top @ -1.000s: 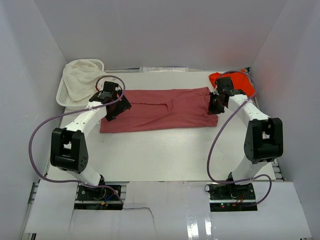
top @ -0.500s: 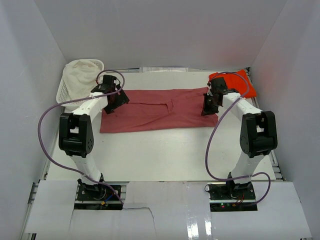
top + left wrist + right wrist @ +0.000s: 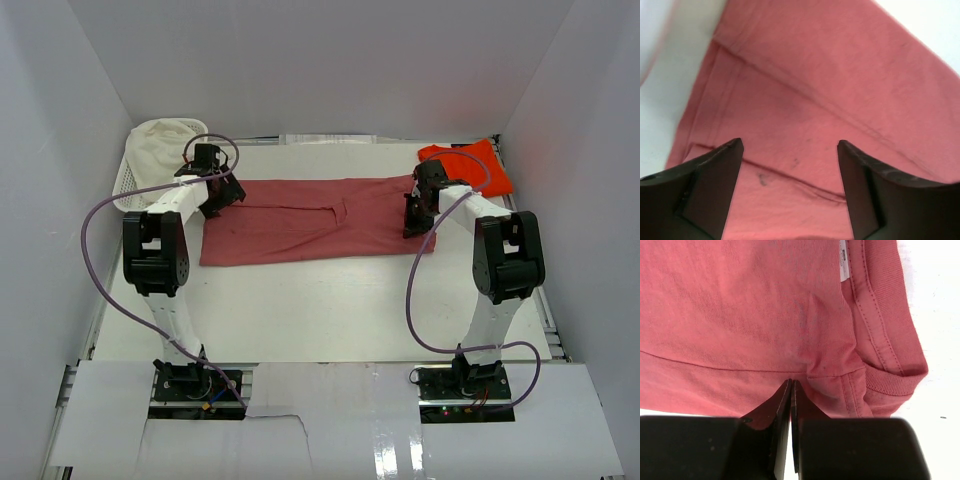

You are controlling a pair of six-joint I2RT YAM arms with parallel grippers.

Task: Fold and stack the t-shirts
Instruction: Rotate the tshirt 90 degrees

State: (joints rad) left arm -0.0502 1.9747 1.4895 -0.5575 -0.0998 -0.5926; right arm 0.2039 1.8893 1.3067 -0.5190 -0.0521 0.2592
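Note:
The large dusty rose-red t-shirt [image 3: 320, 220] lies folded into a long flat band across the middle of the table. The bright orange-red t-shirt [image 3: 470, 165] lies bunched at the far right corner. My left gripper [image 3: 222, 195] is open over the rose shirt's left end, its jaws wide apart above the cloth [image 3: 815, 75], with nothing between them [image 3: 790, 150]. My right gripper [image 3: 415, 215] is at the shirt's right end, by the ribbed collar [image 3: 880, 340]. Its jaws [image 3: 791, 382] are shut, with the tips on puckered cloth [image 3: 740, 315] at a seam.
A white lattice basket [image 3: 125, 190] holding a cream cloth [image 3: 165, 160] stands at the far left corner, close to my left arm. White walls enclose the table on three sides. Purple cables loop off both arms.
The left gripper has moved toward the far side of the table. It came down along the shirt's left end. The right one came down onto the rose shirt's collar end.

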